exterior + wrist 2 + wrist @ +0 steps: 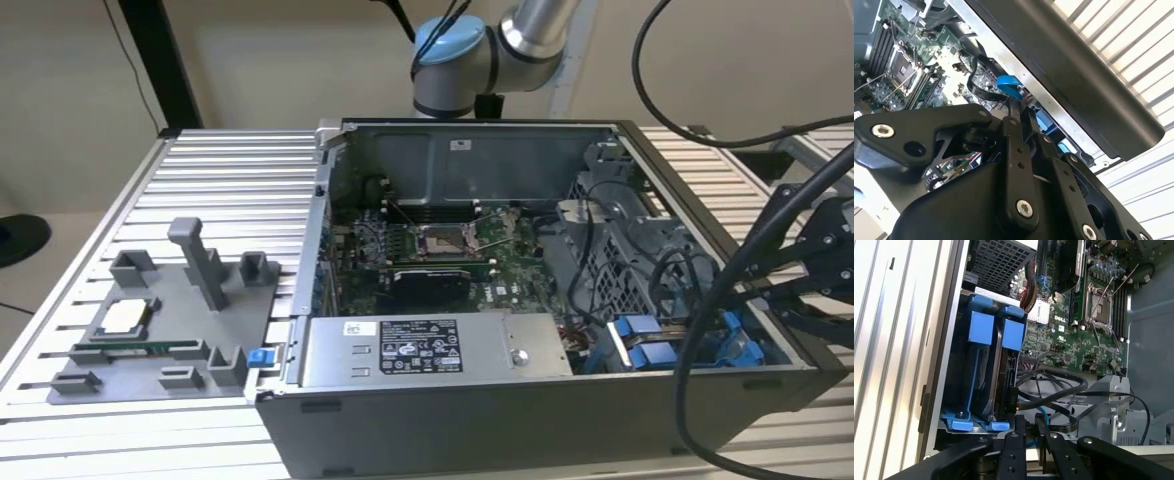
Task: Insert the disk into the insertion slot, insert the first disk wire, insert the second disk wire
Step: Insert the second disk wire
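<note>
The disk (985, 375) is seen seated in the insertion slot (641, 342), at the lower right of the exterior view. The gripper (1031, 429) is placed at the disk's end, its fingers (1014, 445) nearly closed, apparently on a blue wire (1040, 414). The plug is best kept square to its socket and pressed straight, so that no black cables (1074, 382) are trapped.

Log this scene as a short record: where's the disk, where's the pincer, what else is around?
Disk: standing on edge in the slot
Pincer: close to disk's end, beside black wires
Case: open, on slatted table
Power box: grey, labelled, inside case
Holder: grey, on table, exterior view's left
</note>
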`<state>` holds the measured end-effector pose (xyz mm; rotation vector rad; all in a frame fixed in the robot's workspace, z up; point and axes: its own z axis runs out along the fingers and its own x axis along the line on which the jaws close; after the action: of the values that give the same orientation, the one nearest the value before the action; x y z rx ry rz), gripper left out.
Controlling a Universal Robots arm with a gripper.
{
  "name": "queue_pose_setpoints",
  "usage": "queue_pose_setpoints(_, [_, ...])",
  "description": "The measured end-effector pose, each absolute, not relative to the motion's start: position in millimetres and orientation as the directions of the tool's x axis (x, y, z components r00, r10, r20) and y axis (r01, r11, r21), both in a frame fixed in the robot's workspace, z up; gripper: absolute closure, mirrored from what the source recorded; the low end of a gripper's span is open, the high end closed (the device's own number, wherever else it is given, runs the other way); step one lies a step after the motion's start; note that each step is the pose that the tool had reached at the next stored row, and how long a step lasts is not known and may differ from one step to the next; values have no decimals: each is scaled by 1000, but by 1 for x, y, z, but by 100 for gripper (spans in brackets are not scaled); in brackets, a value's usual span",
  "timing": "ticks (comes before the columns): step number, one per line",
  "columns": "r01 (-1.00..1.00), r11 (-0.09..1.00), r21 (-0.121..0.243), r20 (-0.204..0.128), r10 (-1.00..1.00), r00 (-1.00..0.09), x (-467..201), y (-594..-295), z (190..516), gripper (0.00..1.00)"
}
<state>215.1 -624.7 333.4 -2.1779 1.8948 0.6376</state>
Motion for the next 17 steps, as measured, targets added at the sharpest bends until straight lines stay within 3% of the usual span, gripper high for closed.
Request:
queue_pose_setpoints(7, [-976, -169, 138, -437, -895, 93, 215, -625, 333, 0])
queue_pose_setpoints(8, [-976, -169, 138, -437, -894, 93, 215, -625, 333, 100])
queue_pose_setpoints(17, [-976, -169, 137, -440, -893, 93, 215, -626, 337, 100])
